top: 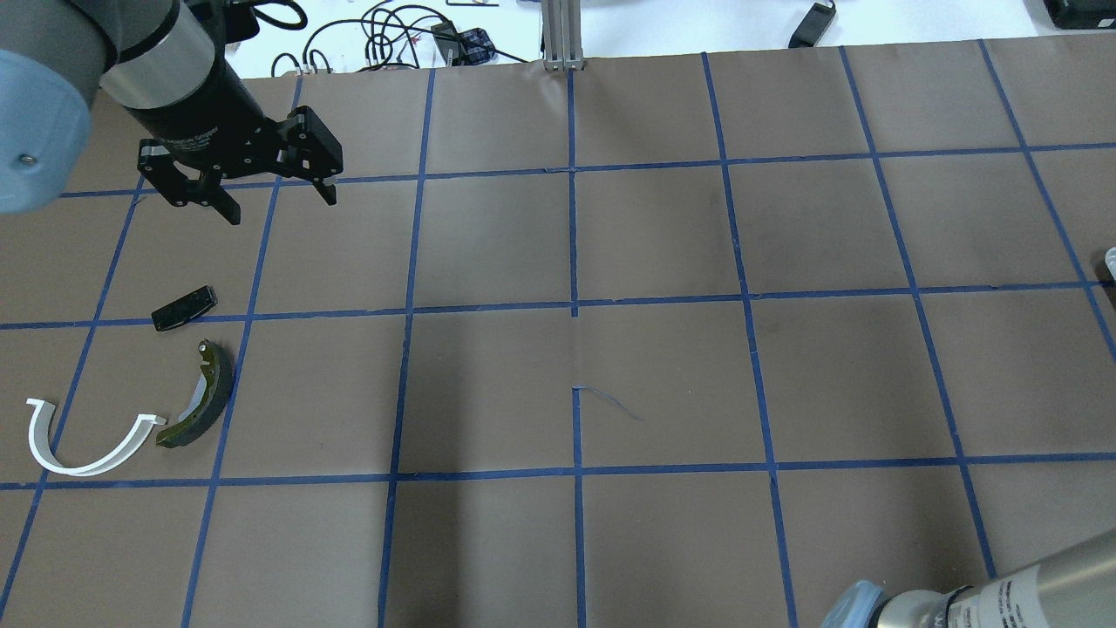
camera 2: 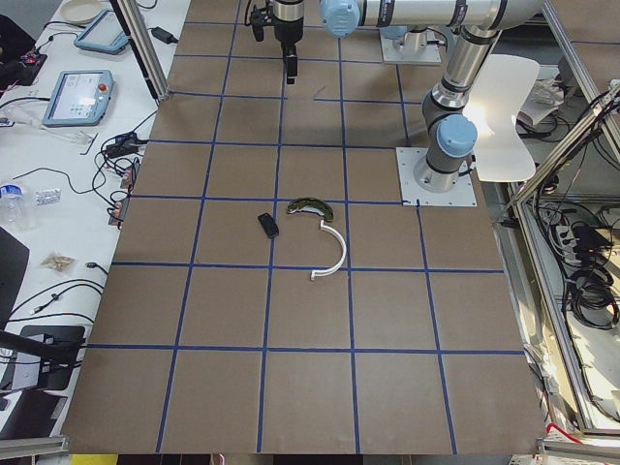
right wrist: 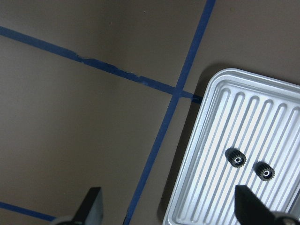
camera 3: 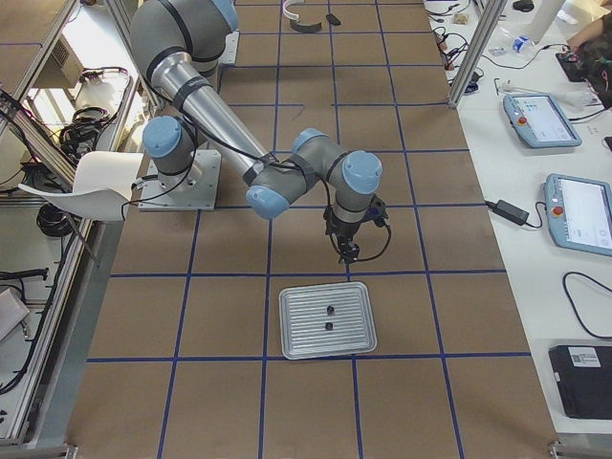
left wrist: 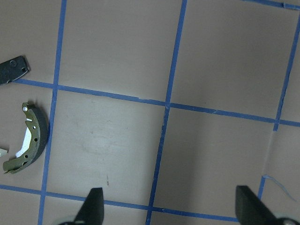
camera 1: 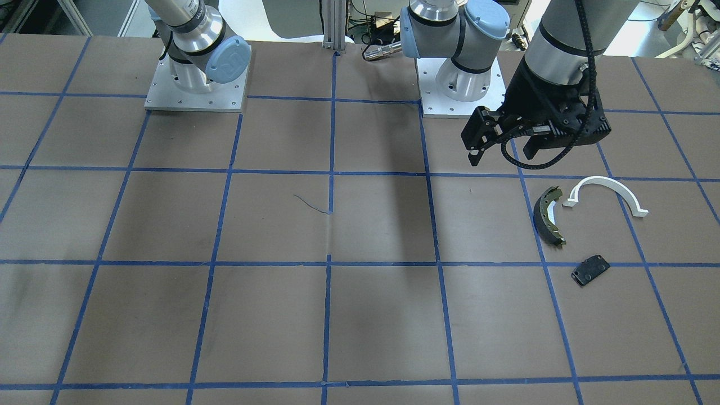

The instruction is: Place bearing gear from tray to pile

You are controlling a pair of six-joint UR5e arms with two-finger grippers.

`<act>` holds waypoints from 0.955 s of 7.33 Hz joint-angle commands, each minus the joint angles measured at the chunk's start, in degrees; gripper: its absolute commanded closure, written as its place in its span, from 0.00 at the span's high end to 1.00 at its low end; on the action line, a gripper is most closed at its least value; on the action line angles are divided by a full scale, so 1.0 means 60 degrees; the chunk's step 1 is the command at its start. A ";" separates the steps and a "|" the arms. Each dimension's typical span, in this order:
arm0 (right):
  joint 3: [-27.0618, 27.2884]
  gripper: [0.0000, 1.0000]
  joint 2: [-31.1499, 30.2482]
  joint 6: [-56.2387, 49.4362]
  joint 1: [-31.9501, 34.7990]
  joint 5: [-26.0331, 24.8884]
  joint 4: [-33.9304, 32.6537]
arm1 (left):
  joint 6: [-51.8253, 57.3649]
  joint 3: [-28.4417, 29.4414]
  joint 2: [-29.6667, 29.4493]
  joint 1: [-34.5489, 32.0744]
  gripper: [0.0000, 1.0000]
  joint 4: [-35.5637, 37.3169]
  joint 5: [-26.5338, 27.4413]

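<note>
Right gripper (right wrist: 168,199) hovers near the tray (right wrist: 211,187), fingers spread (two bearing gears (right wrist: 236,158) inside); left gripper (top: 282,209) hangs released near the pile (top: 214,397).

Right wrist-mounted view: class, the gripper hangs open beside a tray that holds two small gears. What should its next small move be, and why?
Probably a short shift of the right gripper toward the tray, to centre its open fingers over the nearer gear before descending. That gear and the second gear lie off-centre from the gap, toward that view's right, and nothing is held yet.
</note>
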 commanded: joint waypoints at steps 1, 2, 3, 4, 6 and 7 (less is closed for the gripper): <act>0.0005 1.00 0.0630 -0.1064 -0.0443 -0.0005 -0.0793 | -0.0004 0.0000 0.0000 0.0000 1.00 0.0013 0.0000; 0.0005 1.00 0.0909 -0.1707 -0.0546 -0.0005 -0.1279 | -0.0004 0.0000 0.0000 0.0000 1.00 -0.0002 0.0000; 0.0005 1.00 0.1144 -0.1989 -0.0750 0.0009 -0.1385 | -0.0004 0.0000 0.0000 0.0000 1.00 -0.0002 0.0000; -0.0067 1.00 0.1567 -0.2282 -0.0984 0.0053 -0.1560 | -0.0004 0.0000 0.0000 0.0000 1.00 -0.0002 -0.0014; -0.0082 0.99 0.1776 -0.3029 -0.1060 0.0111 -0.2206 | -0.0004 0.0000 0.0000 0.0000 1.00 -0.0002 0.0000; -0.0082 0.85 0.1776 -0.3511 -0.1060 0.0155 -0.2221 | 0.0011 0.0000 0.0000 0.0000 1.00 -0.0002 0.0000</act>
